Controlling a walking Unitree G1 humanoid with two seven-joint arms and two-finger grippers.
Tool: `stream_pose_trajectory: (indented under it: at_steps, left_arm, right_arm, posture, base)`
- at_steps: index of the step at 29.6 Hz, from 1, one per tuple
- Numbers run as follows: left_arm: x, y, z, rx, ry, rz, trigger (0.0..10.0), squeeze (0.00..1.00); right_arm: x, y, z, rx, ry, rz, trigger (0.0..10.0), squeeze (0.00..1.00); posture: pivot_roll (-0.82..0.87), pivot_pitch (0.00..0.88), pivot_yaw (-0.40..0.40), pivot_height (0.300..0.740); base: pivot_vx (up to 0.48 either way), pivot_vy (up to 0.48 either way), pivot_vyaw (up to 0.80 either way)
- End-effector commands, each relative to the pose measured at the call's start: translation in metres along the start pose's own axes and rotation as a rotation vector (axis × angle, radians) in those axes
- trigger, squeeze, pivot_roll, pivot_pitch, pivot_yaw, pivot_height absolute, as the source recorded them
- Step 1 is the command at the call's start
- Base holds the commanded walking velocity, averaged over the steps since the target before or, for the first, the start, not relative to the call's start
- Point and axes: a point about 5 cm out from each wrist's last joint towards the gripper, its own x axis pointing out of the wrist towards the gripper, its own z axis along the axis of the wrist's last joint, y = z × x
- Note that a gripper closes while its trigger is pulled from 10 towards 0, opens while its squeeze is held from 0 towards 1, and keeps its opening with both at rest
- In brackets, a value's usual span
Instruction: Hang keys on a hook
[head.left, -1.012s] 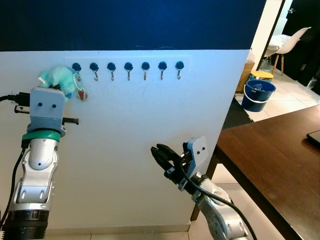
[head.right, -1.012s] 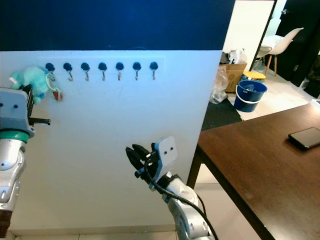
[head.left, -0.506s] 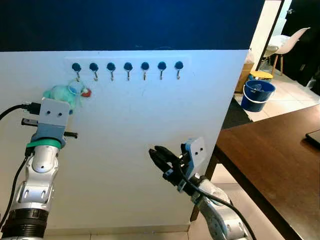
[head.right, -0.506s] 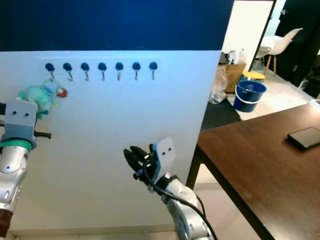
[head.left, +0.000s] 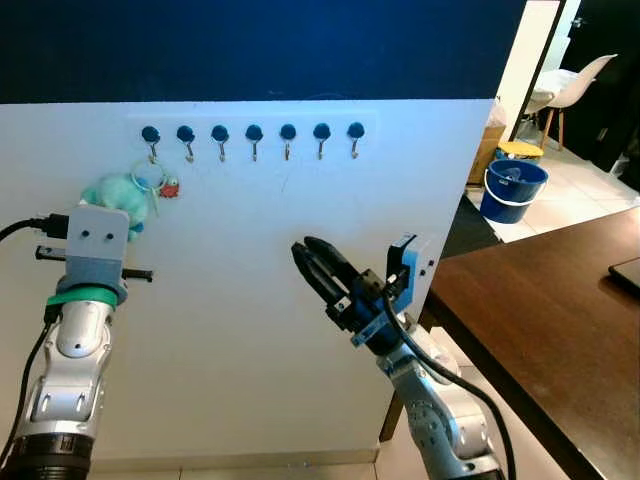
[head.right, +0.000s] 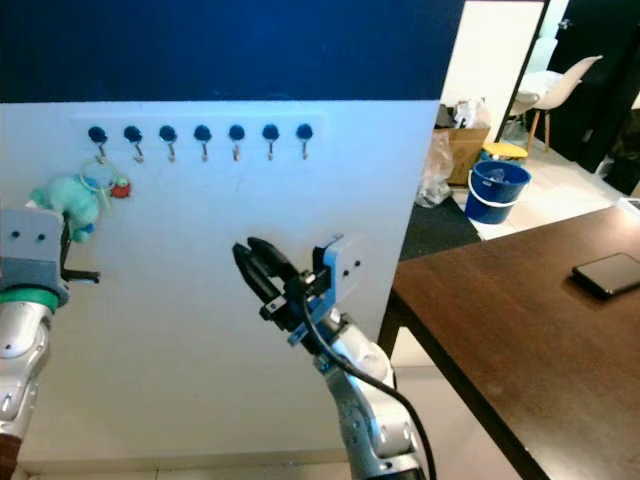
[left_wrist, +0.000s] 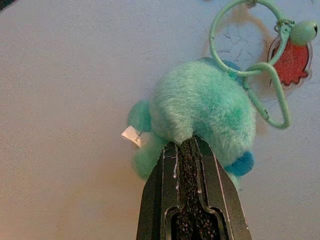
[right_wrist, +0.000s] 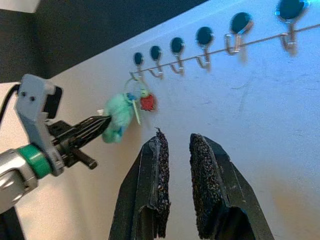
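With its ring looped over the leftmost hook (head.left: 152, 137) at upper left, the keychain (head.left: 122, 195) is pinched by its plush in the left gripper (left_wrist: 187, 145)'s closed jaws. The right gripper (head.left: 318, 265), slightly parted and empty, hovers mid-frame.

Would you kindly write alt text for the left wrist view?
The left gripper is shut on a fluffy teal plush keychain against a white wall. A teal key ring and a small red charm hang off the plush.
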Motion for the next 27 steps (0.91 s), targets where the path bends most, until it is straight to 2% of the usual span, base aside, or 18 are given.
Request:
stream_pose_trajectory:
  at_steps: [1,7,8,16,17,19,20,26,27]
  left_arm:
    - [-0.0037,0.0032,-0.0053,0.003,0.024,0.005,10.0,0.0]
    - [-0.0056,0.0026,-0.0064,-0.003,0.036,-0.001,10.0,0.0]
    - [-0.0056,0.0024,-0.0067,-0.014,0.039,-0.006,10.0,1.0]
    - [-0.0043,0.0045,-0.004,-0.019,0.037,0.015,10.0,1.0]
    - [-0.0042,0.0055,-0.0037,-0.019,0.036,0.02,10.0,0.05]
    - [-0.0045,0.0067,-0.0035,-0.023,0.036,0.026,10.0,0.05]
    - [-0.005,0.0079,-0.0039,-0.024,0.038,0.029,10.0,0.0]
    - [-0.0065,0.0093,-0.0047,-0.03,0.043,0.031,10.0,0.0]
    - [-0.0073,0.0088,-0.0044,-0.045,0.041,0.022,10.0,1.0]
  right_arm:
    - [-0.0003,-0.0016,-0.0014,-0.007,0.0,-0.016,10.0,0.0]
    - [-0.0017,-0.0016,-0.0008,-0.004,0.003,-0.021,10.0,0.0]
    - [-0.0016,-0.0013,-0.001,-0.003,0.005,-0.021,10.0,0.0]
    - [-0.0009,-0.0002,-0.0026,-0.004,0.01,-0.02,10.0,0.0]
    - [-0.001,-0.0003,-0.003,-0.005,0.012,-0.02,10.0,0.0]
    - [-0.0012,-0.0006,-0.0034,-0.005,0.013,-0.021,10.0,0.0]
    - [-0.001,-0.0007,-0.004,-0.005,0.015,-0.022,10.0,0.0]
    - [-0.0009,-0.0007,-0.0052,-0.005,0.021,-0.023,10.0,0.0]
    - [-0.001,-0.0008,-0.0057,-0.005,0.023,-0.024,10.0,0.0]
  posture:
    - [-0.16,0.0,0.083,0.74]
    - [-0.16,0.0,0.083,0.74]
    - [-0.16,0.0,0.085,0.74]
    - [-0.16,0.0,0.085,0.74]
    - [-0.16,0.0,0.085,0.74]
    - [-0.16,0.0,0.085,0.74]
    - [-0.16,0.0,0.087,0.74]
    - [-0.16,0.0,0.087,0.74]
    - [-0.16,0.0,0.087,0.74]
  base:
    - [0.0,0.0,0.0]
    - [0.0,0.0,0.0]
    - [0.0,0.0,0.0]
    - [0.0,0.0,0.0]
    - [0.0,0.0,0.0]
    - [0.0,0.0,0.0]
    - [0.0,0.0,0.0]
    - [0.0,0.0,0.0]
    - [0.0,0.0,0.0]
